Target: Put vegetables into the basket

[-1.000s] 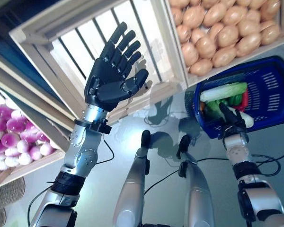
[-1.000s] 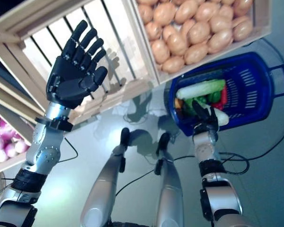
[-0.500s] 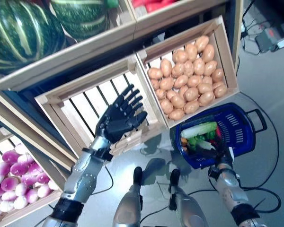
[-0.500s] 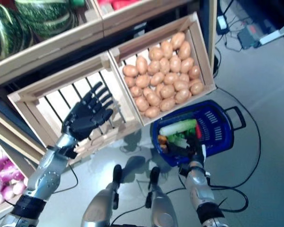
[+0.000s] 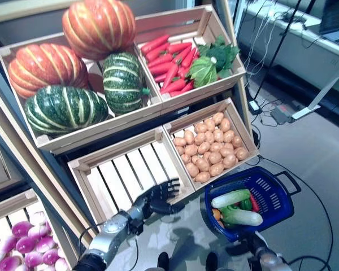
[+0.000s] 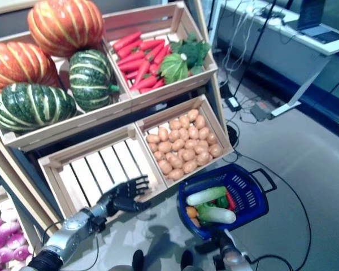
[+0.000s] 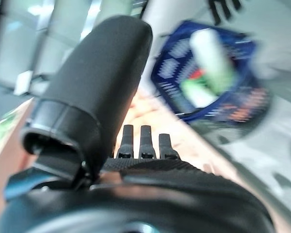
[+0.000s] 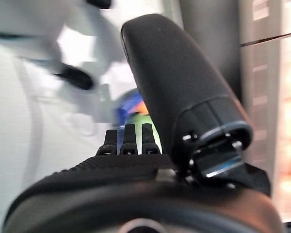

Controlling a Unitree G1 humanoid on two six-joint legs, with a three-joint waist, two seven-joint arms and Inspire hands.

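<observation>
I see the blue basket (image 5: 271, 195) on the grey floor (image 5: 322, 152), just in front of the lower shelf. It is a slotted plastic basket with a dark handle at its far end. The vegetables (image 5: 235, 206) already lie inside it, piled toward the near end: a pale green-and-white stalk (image 5: 230, 198) lies across the top, a second white-and-green piece (image 5: 241, 217) lies below it, a red one (image 5: 254, 202) shows between them and the basket wall, and a small orange one (image 5: 216, 214) sits at the near left rim.

Left hand (image 5: 158, 197): raised in front of the empty slatted crate (image 5: 130, 175), fingers straight and spread, holding nothing. Its wrist view agrees: the straight fingertips (image 7: 141, 141) point out past the thumb with nothing between them, and the basket shows blurred beyond.

Right hand (image 8: 136, 145): I find the dark hand and wrist at the lower edge of the head views, just below the basket. In its own wrist view the fingers run straight beside the thumb and grasp nothing; something green and orange shows blurred past them.

Rest of the stand: potato crate (image 5: 209, 149) beside the empty one, touching the basket's far rim in view. On the upper shelf, orange and green striped pumpkins (image 5: 73, 73), and red carrots (image 5: 172, 59) with a leafy green cabbage (image 5: 204, 69). Purple-white turnips (image 5: 22, 251) at lower left.
</observation>
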